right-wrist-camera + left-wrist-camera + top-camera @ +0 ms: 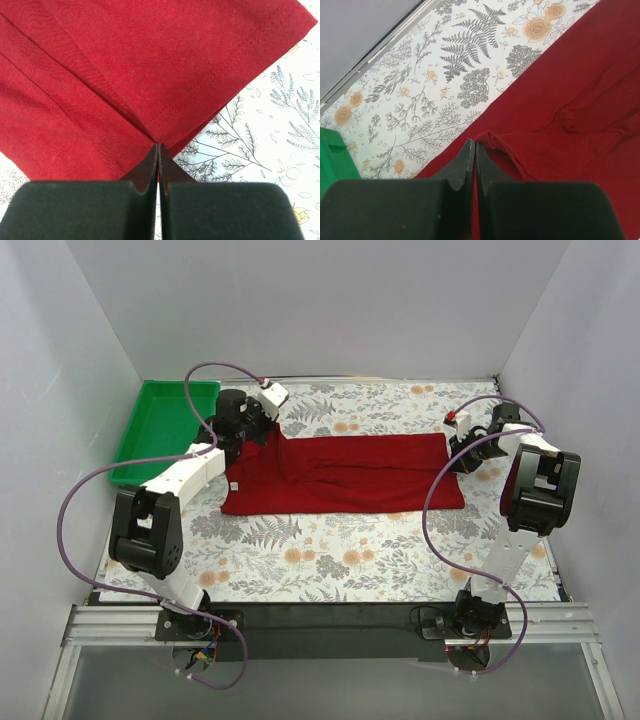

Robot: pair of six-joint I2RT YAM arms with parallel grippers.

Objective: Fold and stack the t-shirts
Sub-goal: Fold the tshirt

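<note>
– On the flowered table (330,560), where does the shirt lie?

– The dark red t-shirt (345,480) is spread low across the middle, its long side running left to right between the two arms. Creases and soft folds run along its length.

– And the left gripper (474,146)?

– It sits at the shirt's far left corner. Its wrist view shows the two dark fingers pressed together, with a rolled edge of red cloth touching the tips and a thin line of red showing between the fingers. It looks clamped on that edge.

– What about the other side?

– The right gripper (158,146) is at the shirt's right end. Its fingers are also pressed together, right where a stitched hem turns a corner. Creases in the cloth fan out from the fingertips, so it is pinching the fabric there. Bare fern-and-flower pattern shows just to the right of the tips.

– Is the cloth lifted?

– From above it looks flat on the table except at the left gripper. At the left fingertips the edge is lifted into a peak. I cannot tell more than that.

– Anything else on the table?

– A green tray (165,430) stands at the far left corner, beside the left arm and apart from the shirt.
</note>
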